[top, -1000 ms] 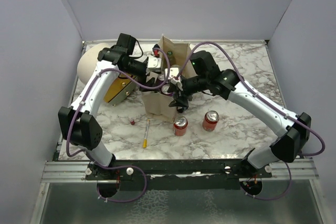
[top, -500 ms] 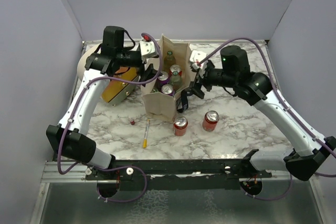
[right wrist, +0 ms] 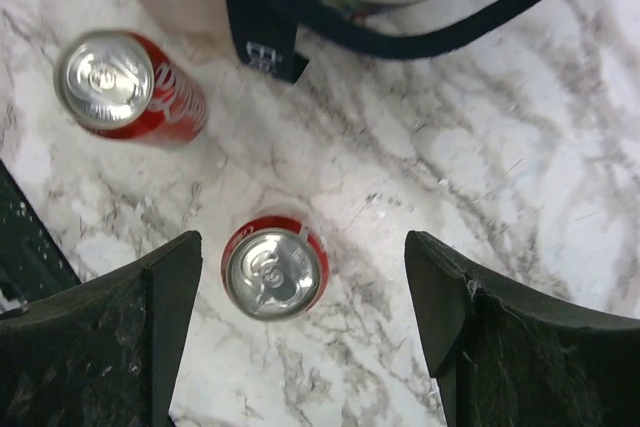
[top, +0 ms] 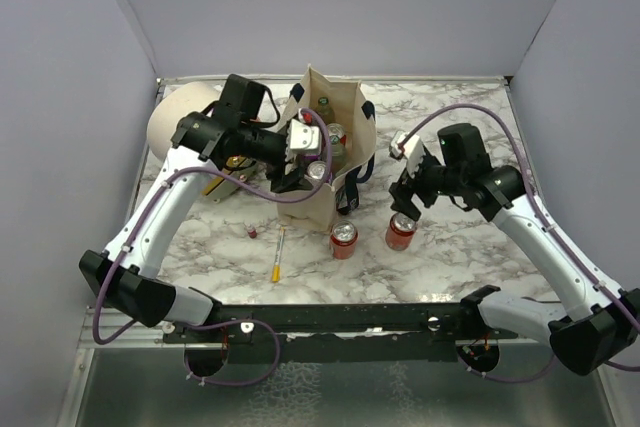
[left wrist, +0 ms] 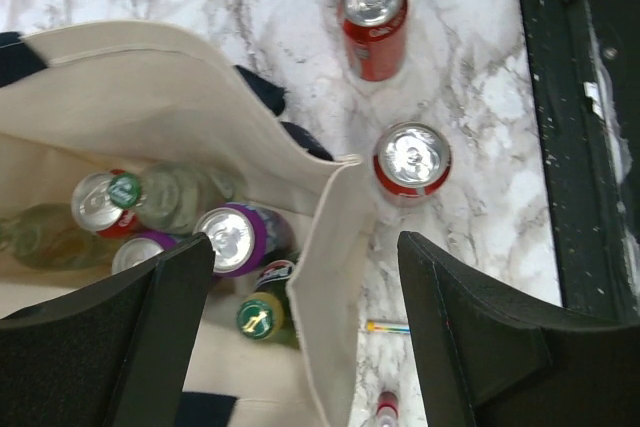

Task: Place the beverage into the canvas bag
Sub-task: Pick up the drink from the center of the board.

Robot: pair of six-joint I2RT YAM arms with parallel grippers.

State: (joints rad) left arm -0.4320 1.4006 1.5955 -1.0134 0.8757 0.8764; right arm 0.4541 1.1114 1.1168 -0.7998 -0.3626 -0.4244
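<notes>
Canvas bag (top: 340, 97) is seen upright at ctr of the marble counter (top: 470, 267), mouth open, w/ a navy strap (right wrist: 262, 7) hung down its front. A small tag w/ a white mark (right wrist: 262, 52) is sewn on the strap; the mark can't be read.

Inside the bag, per the left wrist view, are packed a purple can (left wrist: 232, 237), a silver-topped red can (left wrist: 95, 205), a green glass bottle (left wrist: 180, 192) and a bottle w/ green cap (left wrist: 255, 317) bearing a yellow mark. A red/white/blue label beside that cap is too small to read.

Left fingers (left wrist: 110, 337) are spread wide, nothing held, and hang above the bag's open mouth at its front corner.

Two beverages are left outside the bag, both upright on the counter. The left red can (top: 343, 240) stands just beside the bag's front corner. The right red can (right wrist: 272, 272) stands apart, further right. White script is shown on the left can's red side, only partly in view, so the brand isn't confirmed.

Right fingers (right wrist: 90, 347) are spread wide above the right red can, which is framed btwn them. No contact is visible.

Also on the counter are a yellow pen (top: 277, 255) and a small red item (top: 252, 233) in front of the bag, and a cream drum-shaped thing (top: 175, 117) at far left.
</notes>
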